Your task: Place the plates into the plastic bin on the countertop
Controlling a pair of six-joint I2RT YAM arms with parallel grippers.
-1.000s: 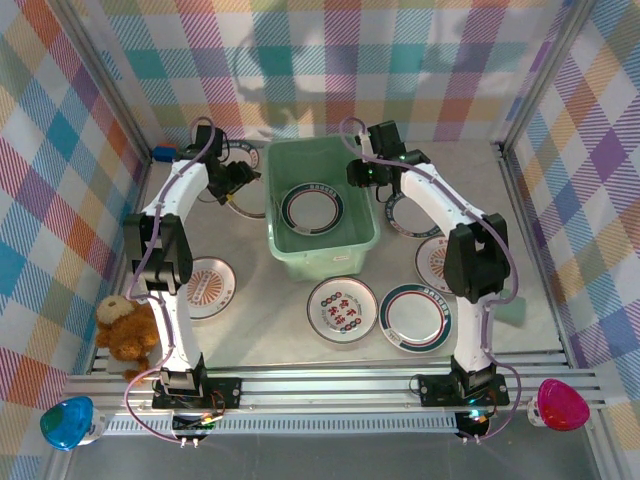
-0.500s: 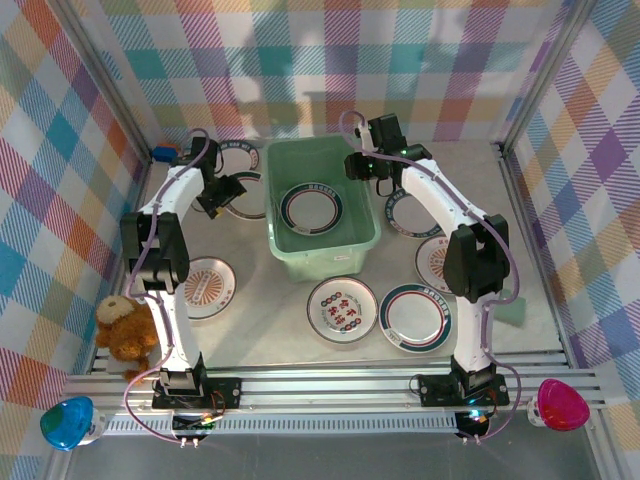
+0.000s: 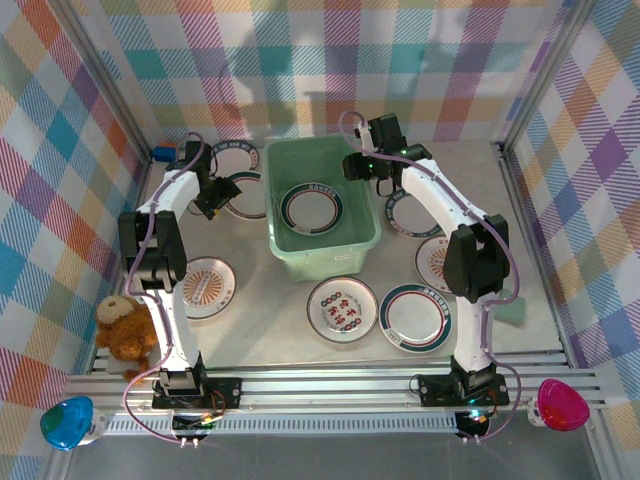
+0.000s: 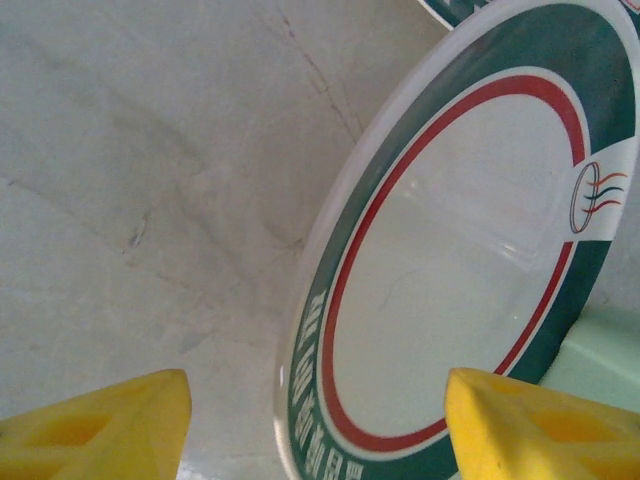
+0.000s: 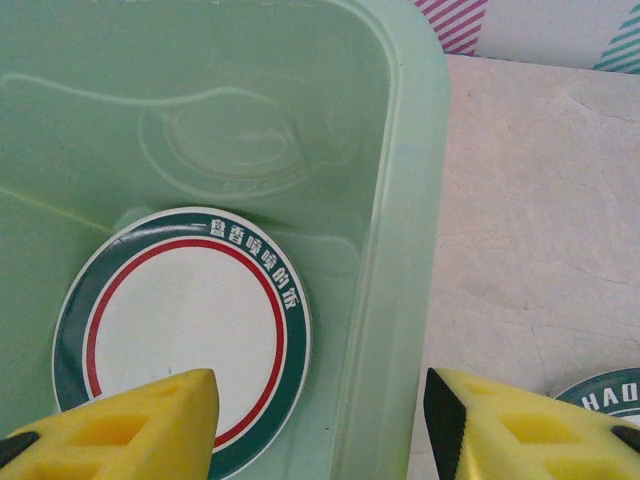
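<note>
The mint-green plastic bin point(image 3: 322, 245) stands mid-countertop with one green-and-red rimmed plate point(image 3: 312, 208) flat inside it. That plate point(image 5: 180, 330) lies below my open right gripper point(image 5: 320, 430), whose jaws straddle the bin's right wall point(image 5: 400, 250). In the top view the right gripper point(image 3: 356, 166) hovers over that wall. My left gripper point(image 3: 213, 198) is open just left of the bin, over another green-rimmed plate point(image 4: 450, 260) on the countertop point(image 4: 150, 150). That plate's left rim sits between the yellow fingers point(image 4: 110, 430), untouched. Other plates lie at the back left point(image 3: 238, 158), front left point(image 3: 205, 287), front middle point(image 3: 342, 308) and right point(image 3: 415, 317).
Two more plates point(image 3: 410, 213) point(image 3: 437, 262) lie right of the bin under the right arm. A teddy bear point(image 3: 125, 325) sits at the front left by the metal rail point(image 3: 330, 385). A small blue object point(image 3: 163, 153) rests against the left plaid wall.
The left gripper has swung left and slightly forward, away from the bin and over the plate beside it. The right gripper's jaws have spread wider above the bin's right wall.
</note>
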